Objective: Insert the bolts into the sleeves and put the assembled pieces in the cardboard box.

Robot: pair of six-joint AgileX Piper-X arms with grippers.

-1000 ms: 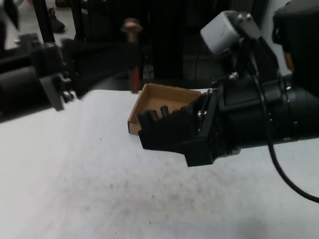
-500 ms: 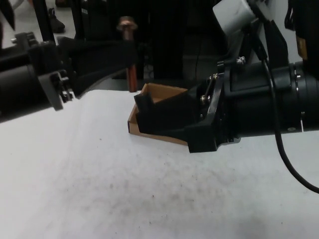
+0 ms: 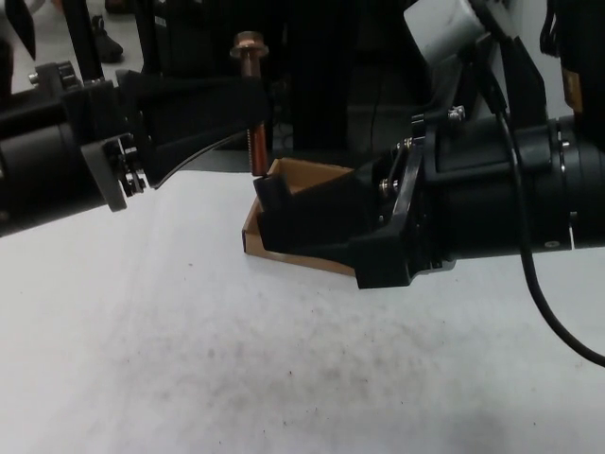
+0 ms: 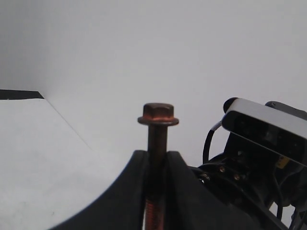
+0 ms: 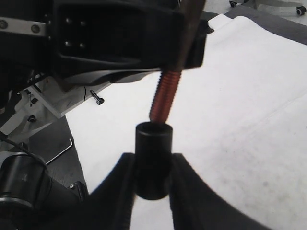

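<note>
A copper bolt (image 3: 250, 57) stands upright, head up, with my left gripper (image 3: 253, 112) shut on its shank (image 4: 156, 143). My right gripper (image 5: 153, 165) is shut on a black sleeve (image 5: 153, 143), held with its open end up. The bolt's threaded end (image 5: 164, 98) hangs just above the sleeve's mouth, slightly tilted and not inside it. In the high view the right gripper (image 3: 272, 197) is in front of the cardboard box (image 3: 250, 236) and hides most of it. What lies in the box is hidden.
The bench is covered with a white cloth (image 3: 189, 340). An Allen key (image 5: 62, 149) and a small screw (image 5: 97, 99) lie on the dark surface beyond the cloth's edge. Dark frame posts (image 3: 85, 38) stand behind the bench.
My right gripper has risen and turned in front of the box, bringing the sleeve under the bolt. My left gripper with the bolt has shifted slightly right.
</note>
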